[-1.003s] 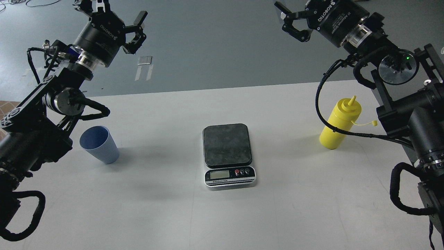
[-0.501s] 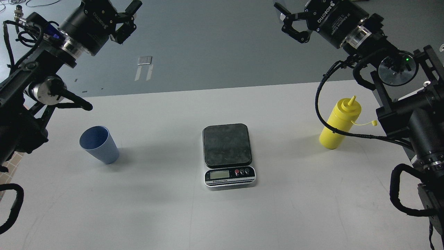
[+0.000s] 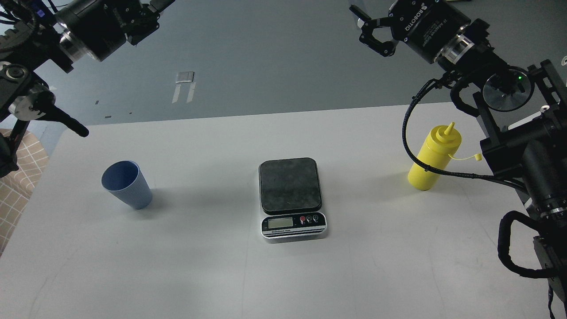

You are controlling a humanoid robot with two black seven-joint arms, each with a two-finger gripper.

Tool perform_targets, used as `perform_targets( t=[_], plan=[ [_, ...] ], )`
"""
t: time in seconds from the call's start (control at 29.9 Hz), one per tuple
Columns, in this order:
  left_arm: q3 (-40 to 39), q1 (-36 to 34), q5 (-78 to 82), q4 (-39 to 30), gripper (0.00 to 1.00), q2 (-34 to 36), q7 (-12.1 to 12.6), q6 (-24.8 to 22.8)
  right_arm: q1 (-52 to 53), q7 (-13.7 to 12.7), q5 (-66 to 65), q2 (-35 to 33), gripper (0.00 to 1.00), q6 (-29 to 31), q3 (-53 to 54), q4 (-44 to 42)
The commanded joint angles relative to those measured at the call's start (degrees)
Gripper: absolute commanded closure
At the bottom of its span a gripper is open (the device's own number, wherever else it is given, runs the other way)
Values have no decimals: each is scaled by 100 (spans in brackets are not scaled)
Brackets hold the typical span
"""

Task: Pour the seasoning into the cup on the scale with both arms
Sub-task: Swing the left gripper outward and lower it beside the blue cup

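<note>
Laid out ready on the white rectangular tabletop [image 3: 199, 274]: dark-platformed digital kitchen scale [image 3: 290, 184] central and bare, yellow plastic squeeze bottle [image 3: 433, 157] upright at right, ribbed light-blue tumbler [image 3: 126, 184] at left. Raised well clear above: right black two-finger gripper [image 3: 368, 27] spread, empty; left black gripper [image 3: 148, 11] cropped, spread impossible to tell.

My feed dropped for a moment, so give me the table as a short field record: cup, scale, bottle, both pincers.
cup: blue cup upright on the white table, left of the scale, empty
scale: scale at centre, platform bare
bottle: yellow bottle upright on the right, cap off, hanging by its tether
left pincer: left pincer raised at the top edge, mostly cut off
right pincer: right pincer raised, open, holding nothing
</note>
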Motion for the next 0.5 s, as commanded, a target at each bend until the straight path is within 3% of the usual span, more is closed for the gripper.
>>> perform_targets(
  t=[0.0,0.47],
  plan=[
    [-7,-5,669,-304,2,202,1,0,-2,0,0,5,0,0,0,7],
    [10,22,2340,-998,2,905,19,0,-28,0,0,5,0,0,0,7]
  ],
)
